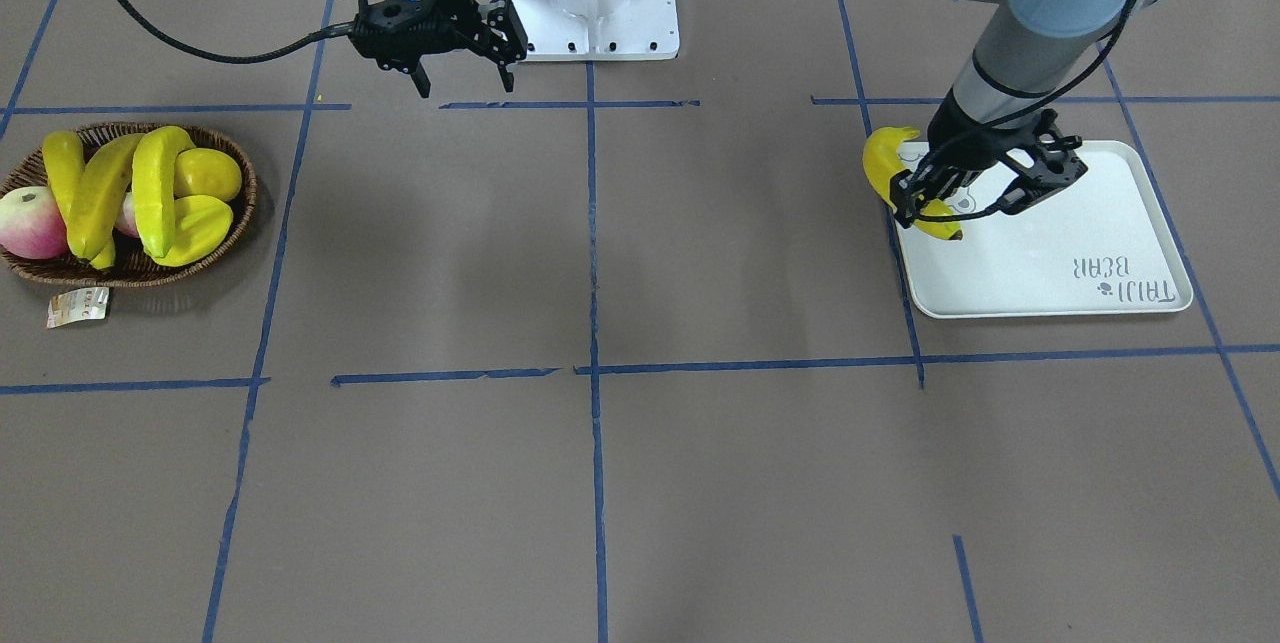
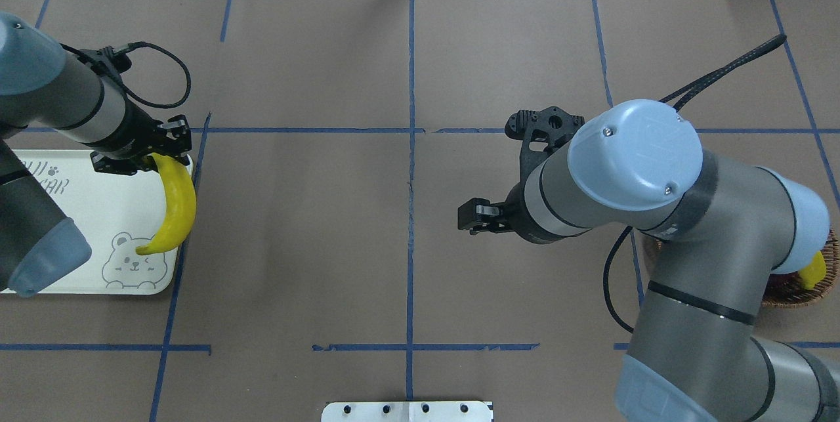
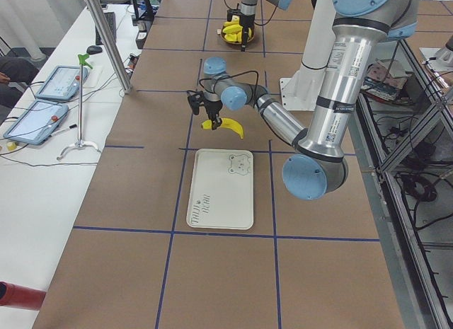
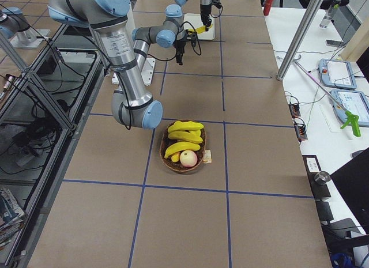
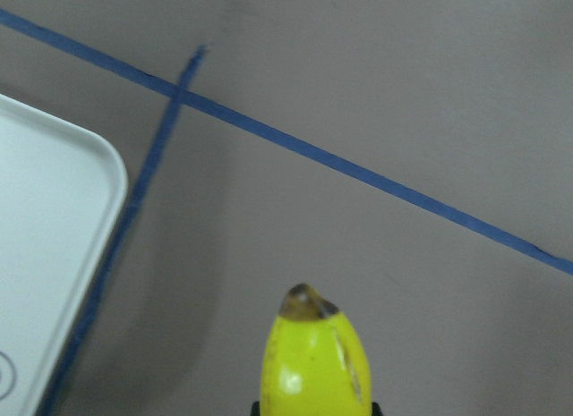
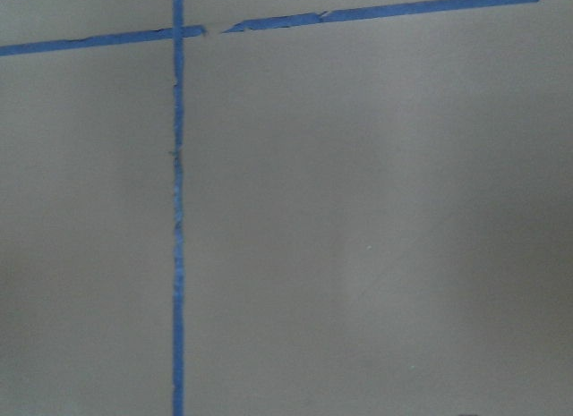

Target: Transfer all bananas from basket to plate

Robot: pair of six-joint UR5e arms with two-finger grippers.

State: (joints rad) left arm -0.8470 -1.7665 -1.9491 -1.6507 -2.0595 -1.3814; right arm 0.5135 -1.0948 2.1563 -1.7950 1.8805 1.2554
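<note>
My left gripper (image 1: 940,203) is shut on one end of a yellow banana (image 1: 885,165) and holds it over the edge of the off-white bear plate (image 1: 1060,253). From overhead the banana (image 2: 178,205) hangs across the plate's (image 2: 79,225) right rim below the left gripper (image 2: 147,156); its brown tip (image 5: 313,353) shows in the left wrist view. Three more bananas (image 1: 100,195) lie in the wicker basket (image 1: 235,213). My right gripper (image 1: 465,81) is open and empty, near the robot base, far from the basket.
The basket also holds a ridged yellow starfruit (image 1: 203,228), a round yellow fruit (image 1: 210,173) and a red-green apple (image 1: 30,221). A paper tag (image 1: 78,306) lies beside it. Blue tape lines cross the brown table. The right arm (image 2: 630,166) hides most of the basket (image 2: 797,287) from overhead.
</note>
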